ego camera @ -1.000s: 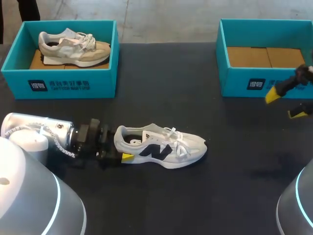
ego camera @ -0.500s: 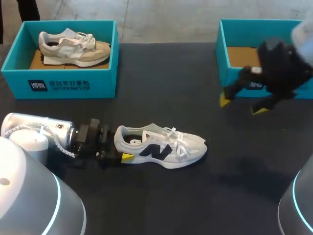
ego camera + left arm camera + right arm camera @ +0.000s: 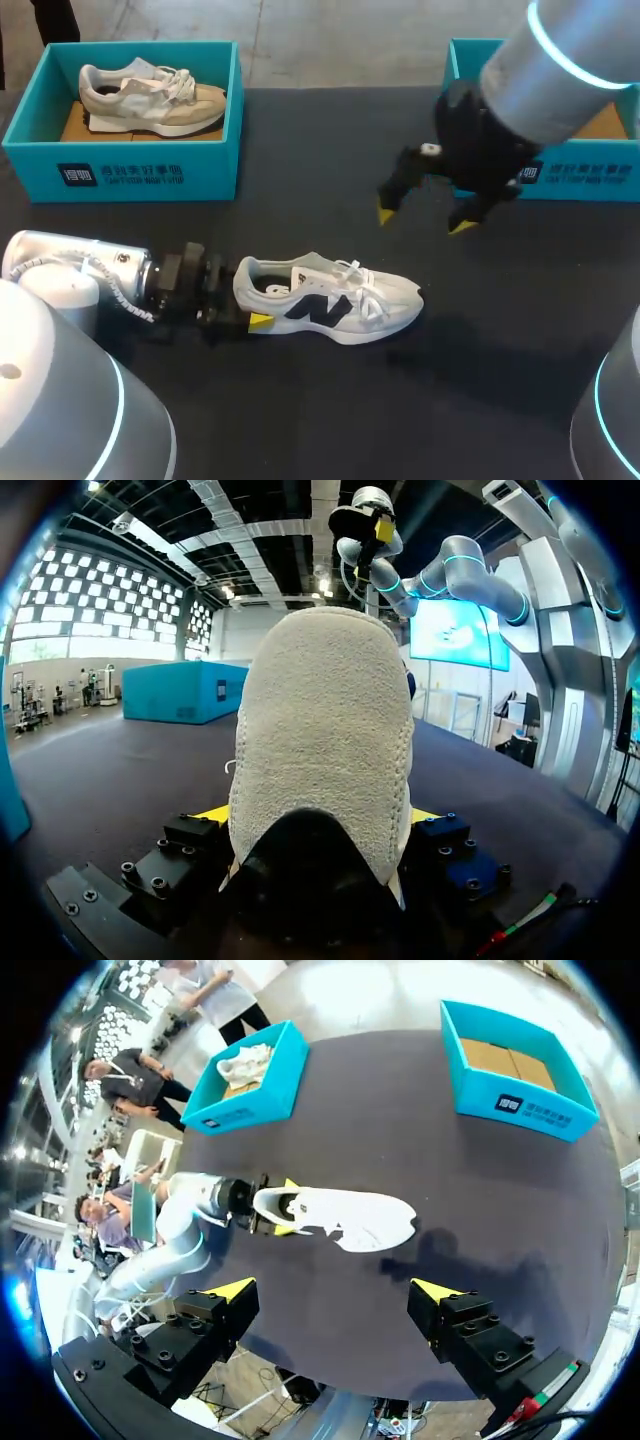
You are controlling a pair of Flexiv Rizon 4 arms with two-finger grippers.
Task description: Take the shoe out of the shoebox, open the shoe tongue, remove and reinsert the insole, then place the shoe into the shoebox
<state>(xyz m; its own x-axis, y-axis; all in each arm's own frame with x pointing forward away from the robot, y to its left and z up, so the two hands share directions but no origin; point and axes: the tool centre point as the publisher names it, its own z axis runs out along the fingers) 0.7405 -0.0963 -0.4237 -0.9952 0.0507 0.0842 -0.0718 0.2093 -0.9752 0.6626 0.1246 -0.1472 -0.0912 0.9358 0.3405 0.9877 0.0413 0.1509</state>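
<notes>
Showing a white shoe with a black side marking, standing upright on its sole on the dark desk, outside both shoeboxes, its toe pointing toward the right arm's side. The left fingers lie low over the desk at the shoe's rear and are closed on the heel, one yellow tip pressed to each flank. In the left wrist view the heel fills the gap between them and blocks most of the desk ahead. The right fingers hang above the desk, spread wide with nothing between them, just beyond the far side of the shoe's toe half, between the shoe and the right shoebox. In the right wrist view the shoe lies well below and ahead of these fingers, apart from both tips. The right arm crosses over the right shoebox in the head view, hiding its near left corner and much of its inside. The right wrist view shows that box's brown cardboard floor. At the far left corner of the desk the left shoebox holds a beige shoe, upright on its sole with its toe pointing the same way as the white one. Both boxes stand well apart from the white shoe.
</notes>
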